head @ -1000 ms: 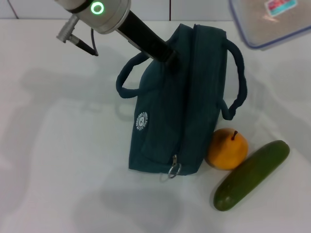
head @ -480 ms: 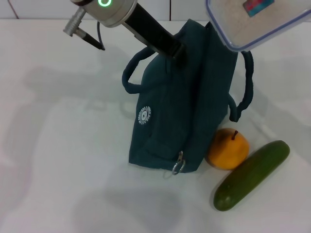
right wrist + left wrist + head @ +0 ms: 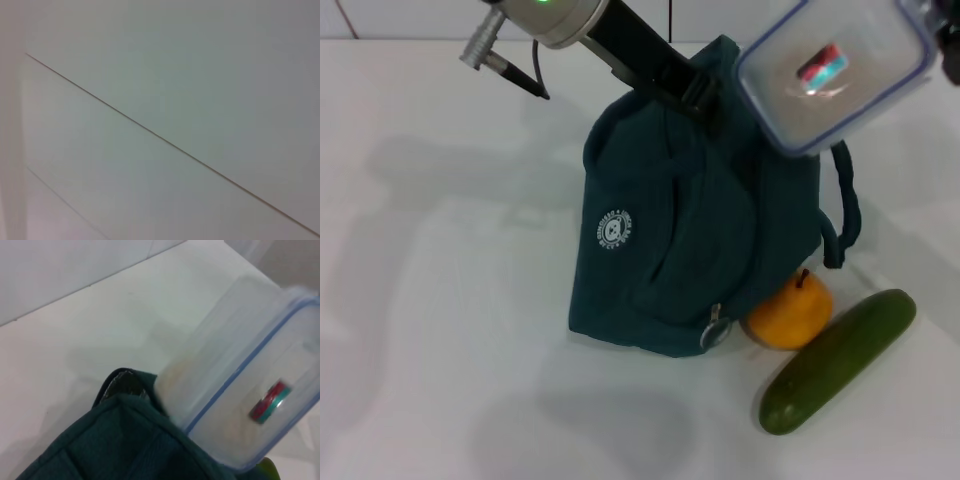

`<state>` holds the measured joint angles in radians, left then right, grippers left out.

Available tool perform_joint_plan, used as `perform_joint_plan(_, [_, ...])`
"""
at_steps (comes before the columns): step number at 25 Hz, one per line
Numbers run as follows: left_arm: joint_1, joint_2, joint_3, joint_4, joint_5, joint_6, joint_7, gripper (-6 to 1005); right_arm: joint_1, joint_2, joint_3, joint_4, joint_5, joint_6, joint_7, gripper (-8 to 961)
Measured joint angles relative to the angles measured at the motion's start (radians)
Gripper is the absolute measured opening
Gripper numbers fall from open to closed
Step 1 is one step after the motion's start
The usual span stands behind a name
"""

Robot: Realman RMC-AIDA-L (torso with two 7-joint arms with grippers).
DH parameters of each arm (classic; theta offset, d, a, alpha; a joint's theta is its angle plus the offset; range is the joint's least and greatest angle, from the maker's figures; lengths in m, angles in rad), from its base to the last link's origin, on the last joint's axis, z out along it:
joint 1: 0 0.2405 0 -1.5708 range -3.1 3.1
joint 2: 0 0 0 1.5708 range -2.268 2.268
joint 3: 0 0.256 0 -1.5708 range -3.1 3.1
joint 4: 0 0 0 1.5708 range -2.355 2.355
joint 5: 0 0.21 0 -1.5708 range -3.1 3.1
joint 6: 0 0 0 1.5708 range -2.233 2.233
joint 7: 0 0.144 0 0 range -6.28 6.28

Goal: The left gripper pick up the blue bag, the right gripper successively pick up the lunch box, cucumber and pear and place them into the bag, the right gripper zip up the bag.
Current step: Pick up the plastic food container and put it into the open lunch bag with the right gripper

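One second shifted clear blue-rimmed plastic lunch box (image 3: 835, 75) from beyond dark teal fabric bag (image 3: 695, 230) to directly over its mouth; insertion looked next. My left gripper (image 3: 692, 90) stayed clamped on bag top. Right gripper (image 3: 950, 45) barely visible beside box, grip unclear. Yellow-orange pear (image 3: 788, 312) touched bag's base, long green cucumber (image 3: 838, 360) just beyond.

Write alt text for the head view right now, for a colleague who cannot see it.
A clear plastic lunch box with a blue-edged lid hangs tilted above the dark teal fabric bag, which the left gripper grips at its top edge. Beside the bag on the white table lie a yellow-orange pear and a dark green cucumber.
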<state>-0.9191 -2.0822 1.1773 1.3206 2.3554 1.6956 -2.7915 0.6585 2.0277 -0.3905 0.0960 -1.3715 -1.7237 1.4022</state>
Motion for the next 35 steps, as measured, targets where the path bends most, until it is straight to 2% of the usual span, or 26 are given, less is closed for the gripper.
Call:
perform_joint_plan(9, [-0.001, 0.0, -0.036, -0.006, -0.031, -0.004, 0.002, 35, -0.017, 0.0, -0.009, 0.025, -0.042, 0.068, -0.009, 106])
perform_joint_plan(20, [-0.001, 0.0, -0.038, -0.056, -0.113, -0.004, 0.007, 35, 0.017, 0.0, 0.02, 0.025, -0.068, 0.037, -0.011, 107])
perform_joint_plan(35, [-0.029, 0.003, -0.075, -0.05, -0.125, -0.01, 0.02, 35, 0.021, 0.0, 0.016, 0.057, -0.149, 0.126, -0.033, 108])
